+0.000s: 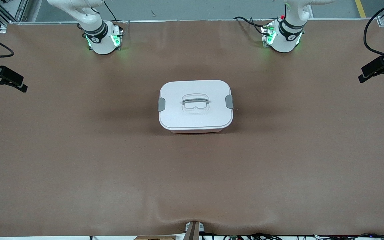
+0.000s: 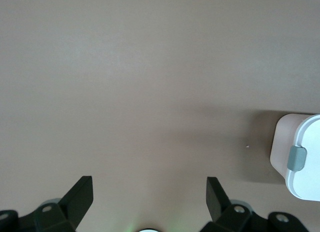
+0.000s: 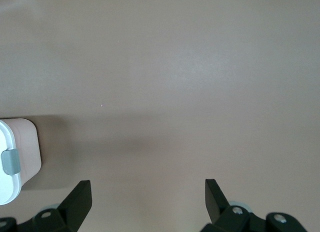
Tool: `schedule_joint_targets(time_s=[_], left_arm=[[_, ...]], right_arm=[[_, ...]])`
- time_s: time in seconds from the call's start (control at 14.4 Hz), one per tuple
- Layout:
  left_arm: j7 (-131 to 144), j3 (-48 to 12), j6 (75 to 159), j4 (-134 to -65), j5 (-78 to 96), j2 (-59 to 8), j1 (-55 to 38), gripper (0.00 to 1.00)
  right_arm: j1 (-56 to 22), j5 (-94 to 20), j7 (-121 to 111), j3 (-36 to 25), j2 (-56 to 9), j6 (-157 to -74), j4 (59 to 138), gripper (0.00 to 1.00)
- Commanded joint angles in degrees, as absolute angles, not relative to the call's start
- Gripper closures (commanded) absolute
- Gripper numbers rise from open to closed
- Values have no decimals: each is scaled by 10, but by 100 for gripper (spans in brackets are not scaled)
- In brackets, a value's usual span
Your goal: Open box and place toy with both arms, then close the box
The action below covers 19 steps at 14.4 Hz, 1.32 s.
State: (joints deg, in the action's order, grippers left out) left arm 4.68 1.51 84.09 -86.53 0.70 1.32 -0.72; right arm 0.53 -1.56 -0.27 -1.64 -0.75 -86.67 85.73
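Evidently both pincers, left (image 2: 149, 192) and right (image 3: 147, 192), hang open above bare counter (image 1: 78, 150), the white-lidded pink plastic box (image 1: 195, 106) beside each; uneven clip release could tilt it.

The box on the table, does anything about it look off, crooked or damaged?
Nothing stands out. The box sits squarely mid-table, white lid flat on it, and both grey clips look in place. No toy is in view.
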Motion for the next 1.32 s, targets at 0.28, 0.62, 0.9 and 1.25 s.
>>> schedule_joint_targets(time_s=[0.28,0.62,0.9,1.25], left_arm=[[38,15,838,-869,-1,21,-6,0],[39,15,838,-870,-1,20,-6,0],[38,17,838,-865,0,14,-4,0],[39,18,838,-856,-1,7,-4,0]], right_arm=[[4,-8,3,-16,-11,-859,846,0],[4,-8,3,-16,-11,-860,846,0],[5,-7,3,-16,-11,-860,846,0],[6,-7,3,-16,-11,-862,846,0]])
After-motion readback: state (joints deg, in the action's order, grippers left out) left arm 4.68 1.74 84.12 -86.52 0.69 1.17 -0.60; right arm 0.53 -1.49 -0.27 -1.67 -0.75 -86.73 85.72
